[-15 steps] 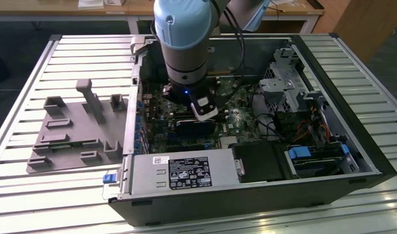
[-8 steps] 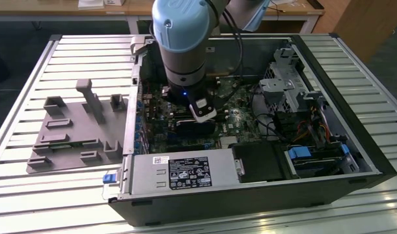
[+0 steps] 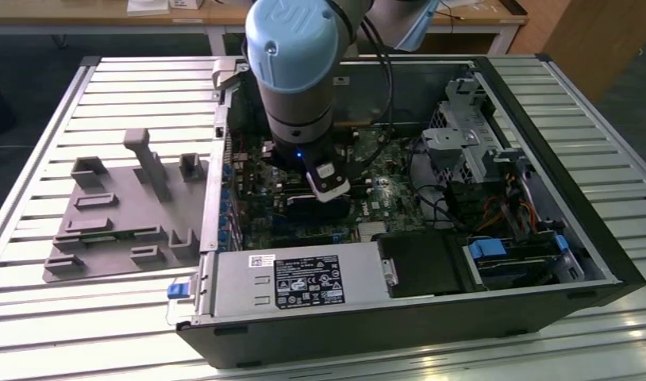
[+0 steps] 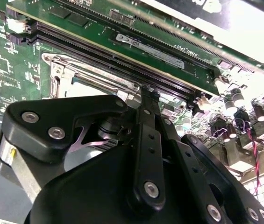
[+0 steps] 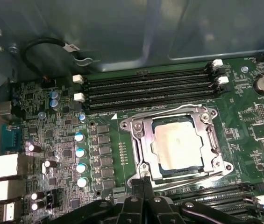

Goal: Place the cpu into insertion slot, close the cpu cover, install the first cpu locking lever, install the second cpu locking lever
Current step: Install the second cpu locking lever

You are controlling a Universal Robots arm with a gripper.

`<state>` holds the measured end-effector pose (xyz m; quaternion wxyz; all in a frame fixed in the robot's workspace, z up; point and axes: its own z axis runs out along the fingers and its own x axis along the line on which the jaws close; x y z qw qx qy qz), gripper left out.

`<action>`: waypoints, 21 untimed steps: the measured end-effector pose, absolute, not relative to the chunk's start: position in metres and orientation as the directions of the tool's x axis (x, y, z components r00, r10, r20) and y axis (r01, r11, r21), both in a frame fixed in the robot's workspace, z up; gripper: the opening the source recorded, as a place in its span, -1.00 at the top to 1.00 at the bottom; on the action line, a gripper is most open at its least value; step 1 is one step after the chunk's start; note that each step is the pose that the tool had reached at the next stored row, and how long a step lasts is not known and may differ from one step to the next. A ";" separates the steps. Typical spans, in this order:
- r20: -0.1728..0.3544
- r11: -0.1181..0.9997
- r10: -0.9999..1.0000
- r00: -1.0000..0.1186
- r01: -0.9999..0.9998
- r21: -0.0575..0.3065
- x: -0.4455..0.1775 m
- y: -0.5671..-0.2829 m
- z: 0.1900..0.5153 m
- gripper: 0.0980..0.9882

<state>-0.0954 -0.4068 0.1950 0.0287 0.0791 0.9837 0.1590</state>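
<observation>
In the first wrist view the cpu (image 5: 176,142) lies flat in the insertion slot (image 5: 127,125), its pale metal top showing through the window of the cpu cover (image 5: 142,140). The cover lies down flat around the chip. Thin wire levers (image 5: 219,142) run along the socket's sides. My gripper (image 5: 141,184) is shut, its two thin fingers pressed together with nothing visible between them, tips right at one corner of the socket frame. The second wrist view has the same fingertips (image 4: 146,95) against the socket's metal rim (image 4: 64,70). In the exterior view the gripper (image 3: 314,208) reaches down inside the open computer case.
Long black memory slots (image 5: 150,88) flank the socket, and a row of capacitors (image 5: 80,151) stands close by. The case holds a power supply (image 3: 291,282), drive cages (image 3: 482,151) and loose cables (image 3: 440,202). A grey fixture plate (image 3: 122,214) lies on the slatted table at the exterior view's left.
</observation>
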 end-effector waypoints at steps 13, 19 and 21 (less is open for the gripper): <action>-0.031 0.936 0.165 -0.986 0.146 0.320 -0.096 -0.407 0.190 0.99; -0.030 0.936 0.165 -0.986 0.146 0.321 -0.098 -0.407 0.187 0.99; -0.030 0.936 0.165 -0.986 0.146 0.321 -0.099 -0.406 0.187 0.99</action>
